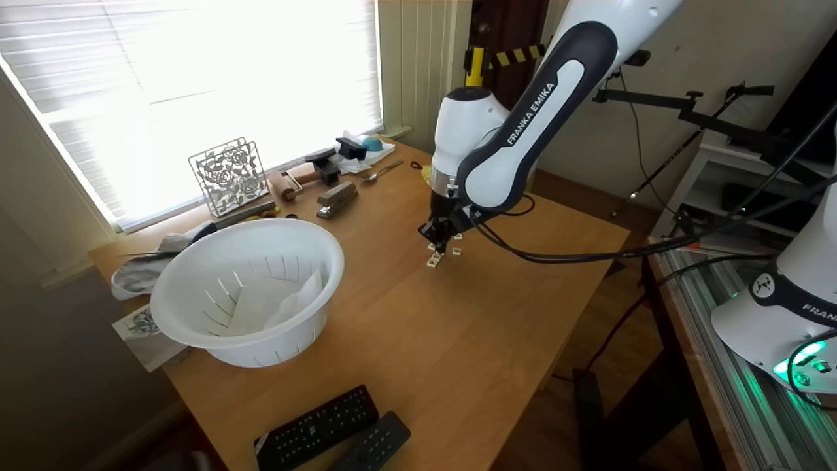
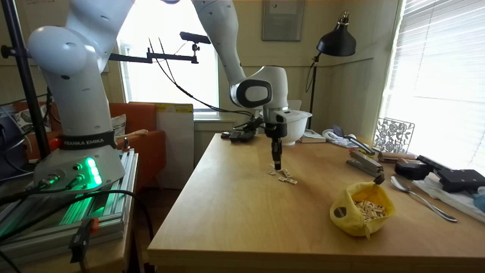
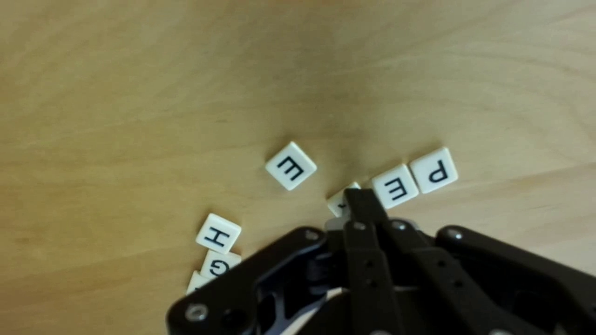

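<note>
1. White square P tile (image 3: 435, 170) and E tile (image 3: 395, 186) already lie paired on the wooden table (image 3: 139, 116).
2. Just left in wrist view, the closed black gripper (image 2: 277, 166) half-hides another white tile (image 3: 339, 202).
3. Farther left, white H tile (image 3: 219, 233) and loose E tile (image 3: 291, 166) lie apart, unjoined.

Window (image 1: 248, 72) blew out to white in an exterior view; wall (image 1: 59, 392) below it sat dim. Back window (image 2: 201, 76) clipped too, and base lights (image 2: 93, 172) threw green onto the rails (image 2: 77, 211). I got a warm, slightly soft wrist view: tiles (image 3: 291, 166) readable, faint shadows beside them, gripper (image 3: 375, 209) near-black. Tiles blurred in both exterior views.
</note>
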Controlling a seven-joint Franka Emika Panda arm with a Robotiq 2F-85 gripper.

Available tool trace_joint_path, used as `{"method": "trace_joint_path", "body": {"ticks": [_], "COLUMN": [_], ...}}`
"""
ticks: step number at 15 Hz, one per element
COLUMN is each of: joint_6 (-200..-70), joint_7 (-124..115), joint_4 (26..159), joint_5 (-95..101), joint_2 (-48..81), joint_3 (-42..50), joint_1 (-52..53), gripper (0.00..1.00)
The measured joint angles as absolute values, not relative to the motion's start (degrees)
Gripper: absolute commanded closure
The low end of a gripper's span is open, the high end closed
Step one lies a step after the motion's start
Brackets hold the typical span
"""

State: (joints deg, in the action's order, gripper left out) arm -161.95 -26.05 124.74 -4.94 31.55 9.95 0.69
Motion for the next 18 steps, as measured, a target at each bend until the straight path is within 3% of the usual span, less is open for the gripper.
{"method": "trace_joint_path", "body": {"ticks": [18], "joint_6": [-161.95], "joint_7": [-31.40], "joint_4": [124.74], "joint_5": [-6.52], "joint_2": [31.69], "joint_3": [11.25], "joint_1": [2.54], "gripper": [1.00]}}
